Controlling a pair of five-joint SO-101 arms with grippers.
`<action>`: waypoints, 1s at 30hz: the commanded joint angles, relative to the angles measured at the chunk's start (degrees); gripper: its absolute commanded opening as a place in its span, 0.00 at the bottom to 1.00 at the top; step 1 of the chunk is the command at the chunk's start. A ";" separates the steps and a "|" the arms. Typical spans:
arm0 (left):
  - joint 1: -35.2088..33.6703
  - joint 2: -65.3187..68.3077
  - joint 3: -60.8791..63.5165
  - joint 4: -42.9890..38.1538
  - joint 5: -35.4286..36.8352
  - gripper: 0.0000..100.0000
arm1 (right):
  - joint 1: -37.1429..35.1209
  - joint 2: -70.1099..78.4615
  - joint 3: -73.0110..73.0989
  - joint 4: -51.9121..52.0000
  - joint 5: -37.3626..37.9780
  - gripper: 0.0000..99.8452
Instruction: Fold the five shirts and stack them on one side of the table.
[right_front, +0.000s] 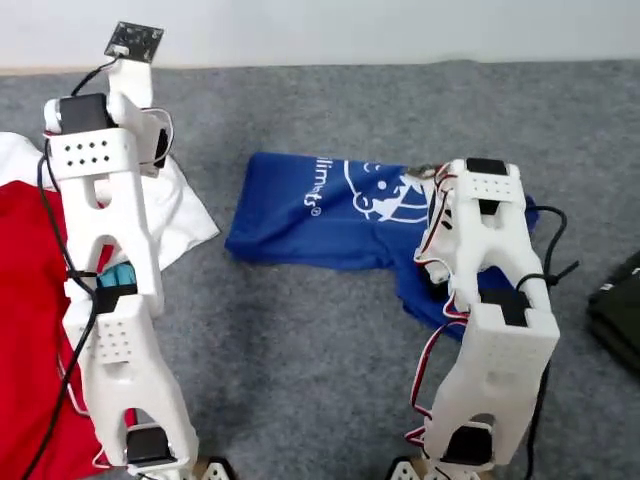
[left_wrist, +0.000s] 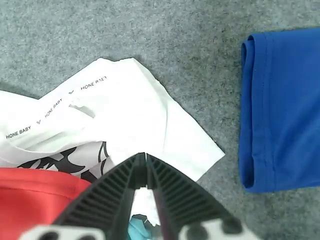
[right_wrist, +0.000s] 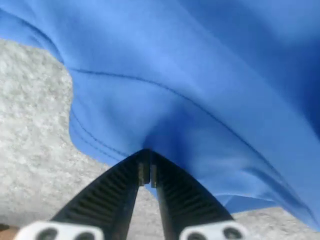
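Right tool (right_wrist: 145, 154), pinching 1 thin fold of the blue shirt (right_wrist: 210, 75), may lose it if dragged; left tool (left_wrist: 145, 159) is pressed together, unclear whether on any cloth

Blue shirt (right_front: 300, 215) partly folded mid-table, white shirt (right_front: 188, 222) touching red shirt (right_front: 25, 300)

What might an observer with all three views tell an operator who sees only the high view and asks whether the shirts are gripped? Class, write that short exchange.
Operator: Is the blue shirt gripped?
Observer: Yes. The right gripper is shut on it, and the fabric puckers at its tips.
Operator: And the white shirt?
Observer: The left gripper is shut with its tips over that shirt. I cannot tell whether it pinches any cloth.
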 joint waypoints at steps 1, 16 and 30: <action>-0.26 -2.29 -1.80 1.41 0.53 0.00 | -0.40 0.48 -3.08 2.59 -0.26 0.01; -0.35 -2.29 -1.80 1.41 0.35 0.00 | 3.65 -0.13 -3.08 8.66 4.31 0.01; 0.00 -2.29 -0.31 1.41 0.44 0.00 | -8.75 -14.11 0.18 10.86 3.78 0.20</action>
